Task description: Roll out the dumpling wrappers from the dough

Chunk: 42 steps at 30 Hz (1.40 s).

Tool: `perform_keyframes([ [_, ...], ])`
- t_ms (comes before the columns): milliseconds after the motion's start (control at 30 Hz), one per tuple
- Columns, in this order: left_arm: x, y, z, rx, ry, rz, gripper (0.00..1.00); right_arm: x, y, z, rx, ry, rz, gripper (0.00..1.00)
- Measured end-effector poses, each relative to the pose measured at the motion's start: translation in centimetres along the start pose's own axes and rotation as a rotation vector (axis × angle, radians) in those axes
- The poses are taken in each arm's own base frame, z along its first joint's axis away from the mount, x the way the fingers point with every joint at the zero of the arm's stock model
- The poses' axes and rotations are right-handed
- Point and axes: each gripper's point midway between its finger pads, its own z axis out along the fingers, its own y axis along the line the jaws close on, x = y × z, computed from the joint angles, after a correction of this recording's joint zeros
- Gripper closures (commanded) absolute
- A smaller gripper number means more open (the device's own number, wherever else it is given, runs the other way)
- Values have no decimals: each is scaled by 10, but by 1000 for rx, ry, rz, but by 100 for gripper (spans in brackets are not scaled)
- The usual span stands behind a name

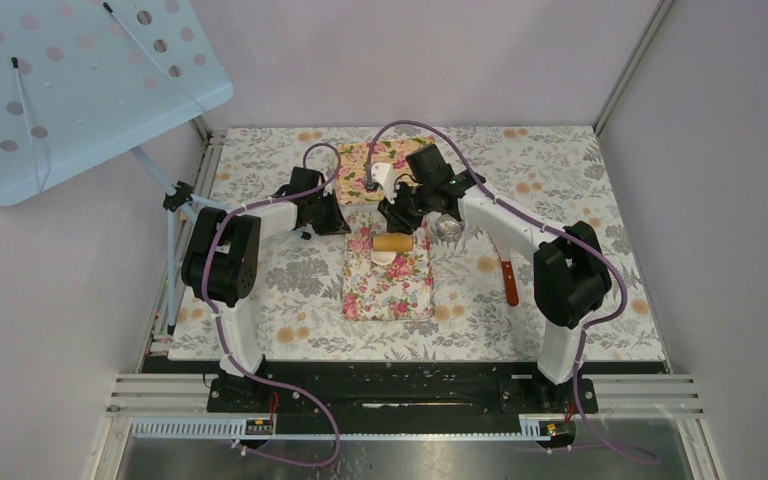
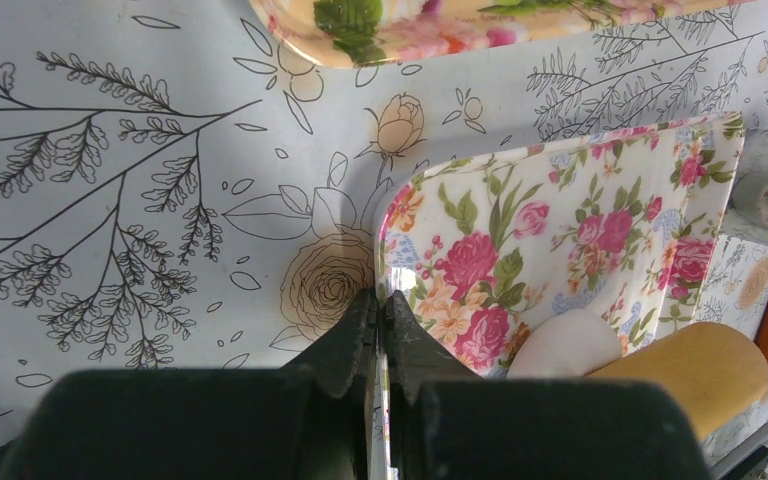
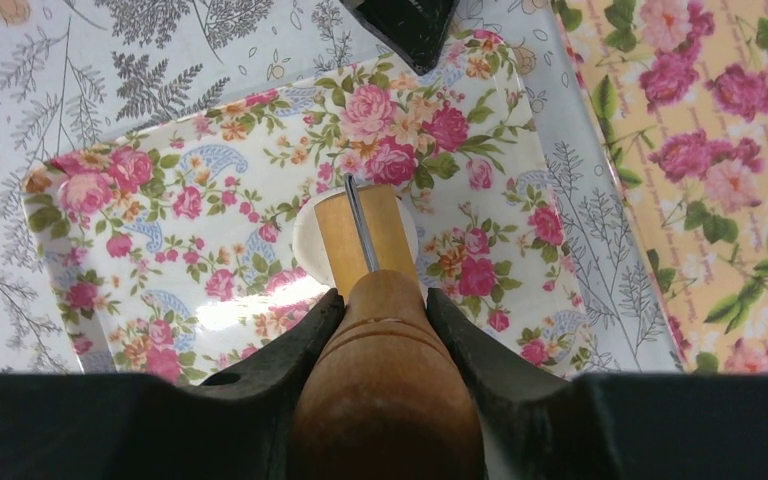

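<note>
Dough (image 3: 305, 238) counts as one piece only: a flattened white round lying on the white flowered tray (image 3: 160, 240), near that tray's far end, with the single wooden roller (image 3: 368, 232) held in the air above it. The right claw (image 3: 385, 310) is clamped on the roller's handle, one finger on each side. The left claw (image 2: 380, 312) is pinched closed on the rim of the same tray at its far left corner. Two trays sit on the bench (image 1: 580, 200): the white one in the middle and a yellow flowered tray (image 1: 392, 160) just beyond it. One shiny metal ring (image 1: 448, 226) stands beside the white tray's far right corner, and one red-handled tool (image 1: 509, 284) lies further right, apart from the tray.
</note>
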Motion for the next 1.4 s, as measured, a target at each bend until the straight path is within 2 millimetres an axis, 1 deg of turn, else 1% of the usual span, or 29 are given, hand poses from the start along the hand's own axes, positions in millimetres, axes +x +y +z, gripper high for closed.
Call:
perform_keyframes([
  [233,0,0,0,0,0,0,100,3,2,2,-30,-2,-108,100],
  [433,0,0,0,0,0,0,100,5,3,3,-46,0,-159,100],
  [567,0,0,0,0,0,0,100,12,9,6,-74,6,-172,100],
  [733,0,0,0,0,0,0,100,21,22,6,-129,24,-152,100],
  [967,0,0,0,0,0,0,100,21,22,7,-146,48,-113,100],
  [1233,0,0,0,0,0,0,100,24,30,7,-176,50,-67,100],
  [1333,0,0,0,0,0,0,100,30,39,6,-209,61,-29,100],
  [1400,0,0,0,1,0,0,100,36,51,5,-254,75,12,100],
])
